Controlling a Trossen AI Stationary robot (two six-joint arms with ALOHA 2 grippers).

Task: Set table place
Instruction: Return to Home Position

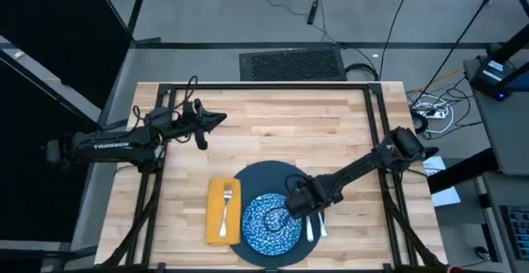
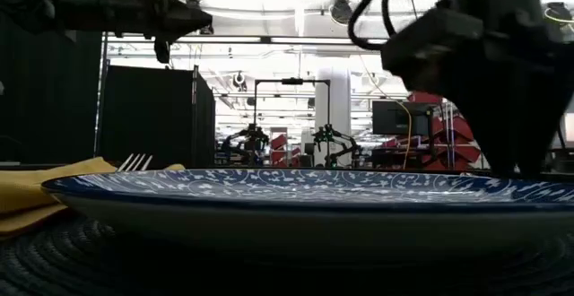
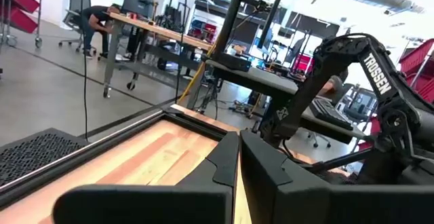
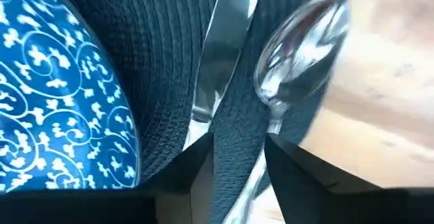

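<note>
Blue patterned plate sits on a dark mat. Just right of the plate lie knife and spoon; the right gripper hangs low over them, fingers spread, holding nothing. Left of the plate, a fork rests on the napkin. Far beyond the plate, the left gripper is closed and empty above the table.

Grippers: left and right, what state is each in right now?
Left gripper: shut, empty.
Right gripper: open, holding nothing, low over the spoon.
</note>
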